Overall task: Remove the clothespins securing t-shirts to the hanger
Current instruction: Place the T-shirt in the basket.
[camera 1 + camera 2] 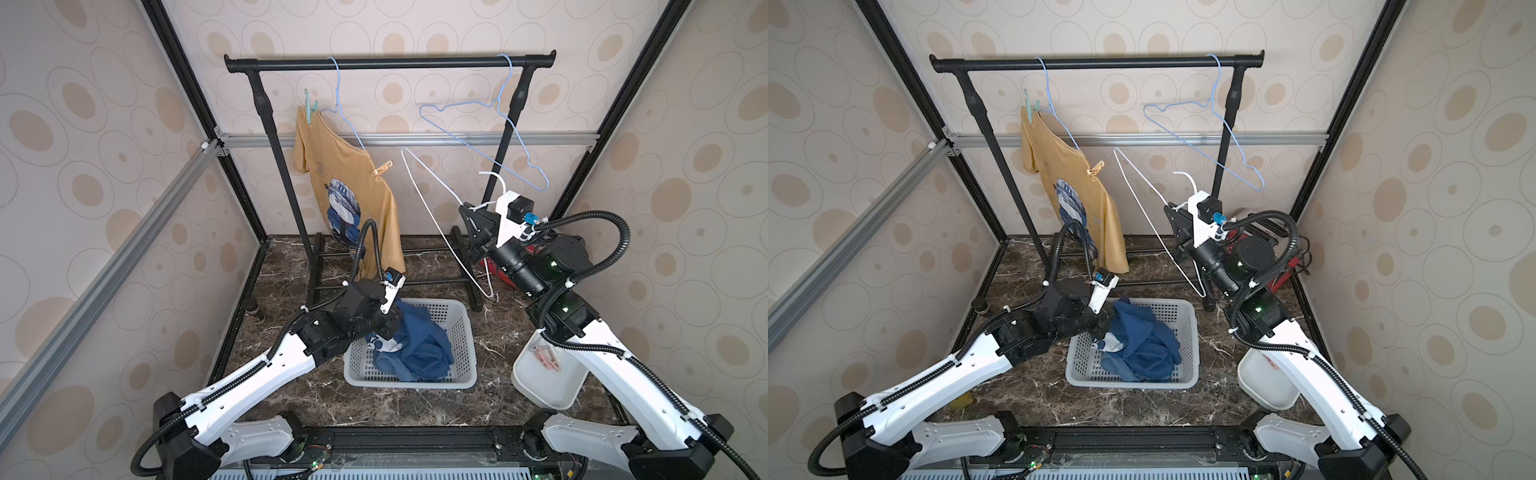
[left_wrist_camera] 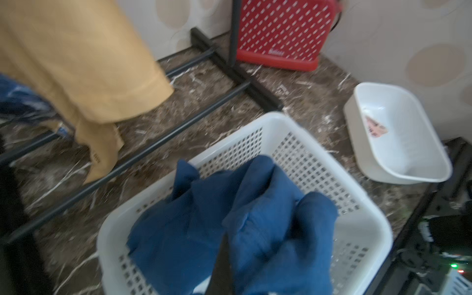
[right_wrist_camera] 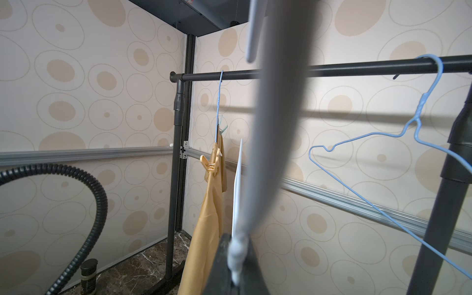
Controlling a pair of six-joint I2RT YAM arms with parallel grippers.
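Top views: our left hand [image 2: 224, 255] clamps the blue shirt [image 2: 255, 204] over the basket [image 2: 281, 120] for dropping, right hand [image 3: 236, 265] pinches the white hanger [image 3: 270, 127] aside, clothespins [image 1: 383, 167] at the basket's eleven o'clock on the yellow shirt [image 1: 345, 178]

Walls [image 1: 415, 29]: cream paper w/ tan dots in thin oval rings, 3 sides. Black corner posts [image 1: 198, 95], alu rails [image 1: 395, 140] across at mid height. Surface [image 1: 415, 407]: dark brown marble look, white veins. Black clothes rack [image 1: 386, 63] at back. Light even, soft shadows on back wall.
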